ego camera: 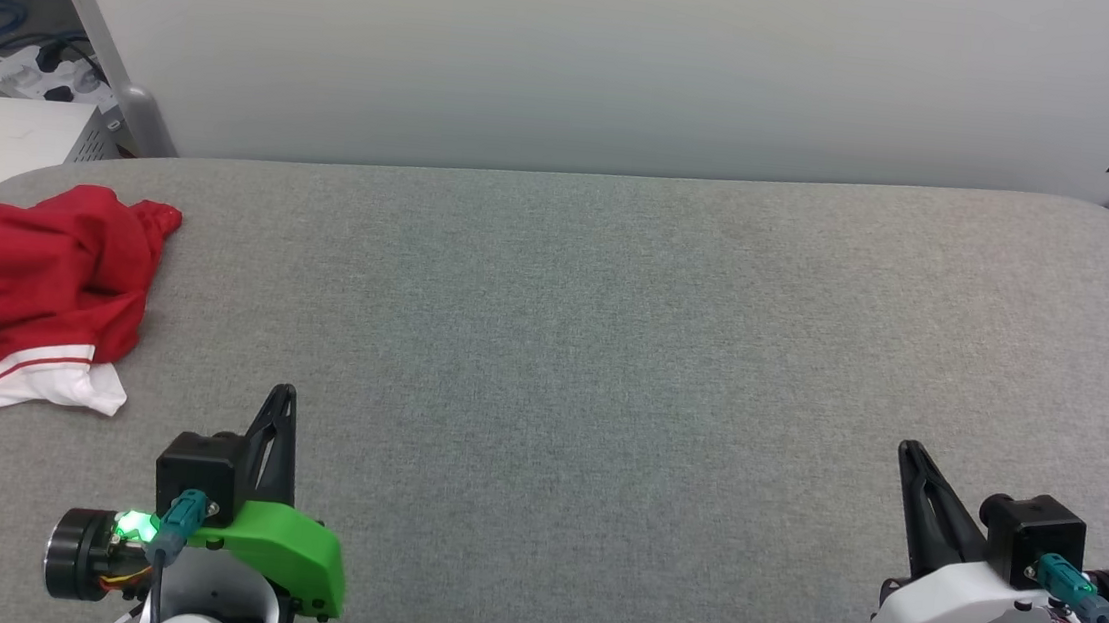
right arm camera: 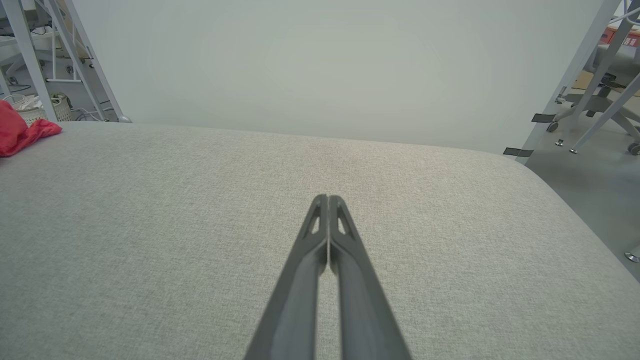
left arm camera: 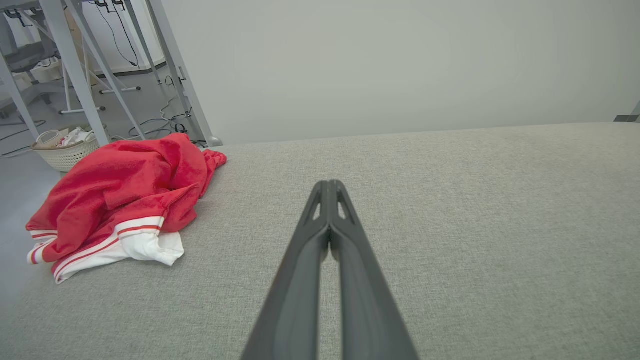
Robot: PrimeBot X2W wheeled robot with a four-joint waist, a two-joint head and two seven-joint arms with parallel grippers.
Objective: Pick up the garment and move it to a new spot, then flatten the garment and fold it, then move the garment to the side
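Red soft-fabric T-shirt with a white sleeve and red-and-white stripe trim (ego camera: 34,291): crumpled in a heap at the far left of the grey woven-cloth table (ego camera: 611,357), perhaps draping a little over that rim, though hard to tell from above. Just right of it and nearer the robot, left gripper (ego camera: 283,398): two long dark fingers pressed tip to tip, holding nothing, apart from the cloth. Judged step in hand: the first pick-up, not yet begun. Best to spread those fingers wide before approaching, swing left, come down on a raised red fold near the top of the heap rather than the flat white sleeve, and pinch deep enough to catch more than one layer. Lift slowly, clear of the edge, then carry toward the bare middle of the table, with room there for flattening. Far right, right gripper (ego camera: 906,453): likewise closed and empty, well apart from the shirt; worth opening early to take a second corner once the cloth hangs free.
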